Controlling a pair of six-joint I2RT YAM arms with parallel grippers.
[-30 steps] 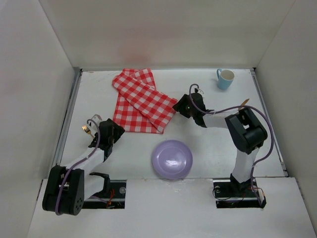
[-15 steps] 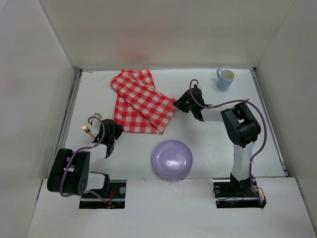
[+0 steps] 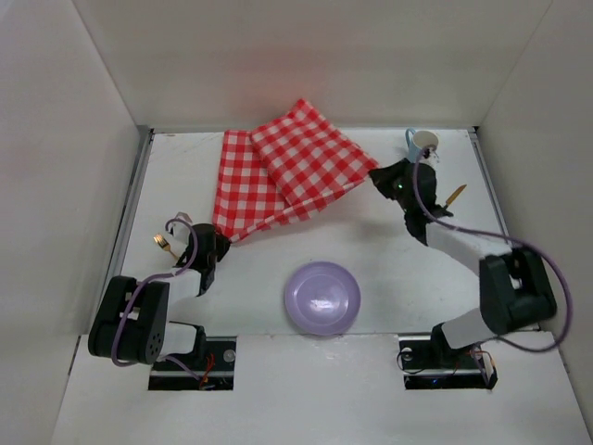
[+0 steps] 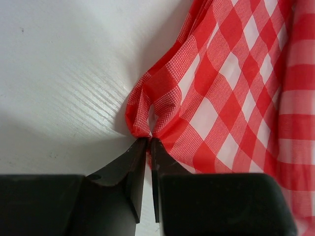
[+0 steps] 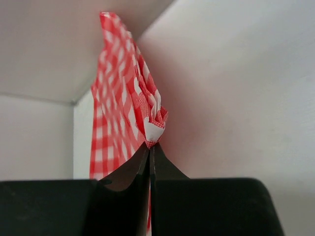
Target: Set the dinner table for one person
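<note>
A red-and-white checked cloth (image 3: 292, 167) hangs stretched above the back of the dinner table (image 3: 389, 260). My right gripper (image 3: 375, 174) is shut on its right corner and holds it raised, with the corner bunched at the tips (image 5: 150, 146). The cloth (image 5: 123, 98) hangs away from it towards the wall corner. My left gripper (image 3: 215, 234) sits low on the table, shut on the cloth's near-left corner (image 4: 149, 142). From there the checked fabric (image 4: 221, 98) fans out to the right. A lilac plate (image 3: 321, 297) lies at the near middle.
A light-blue cup (image 3: 423, 142) stands at the back right, partly behind the right arm. A gold fork (image 3: 162, 243) lies left of the left gripper. Another gold utensil (image 3: 454, 196) lies right of the right arm. White wall panels enclose three sides.
Both grippers closed on cloth corners. The right arm swung up and to the right with its corner, lifting and spreading the cloth. The left gripper stayed low at the near-left corner.
</note>
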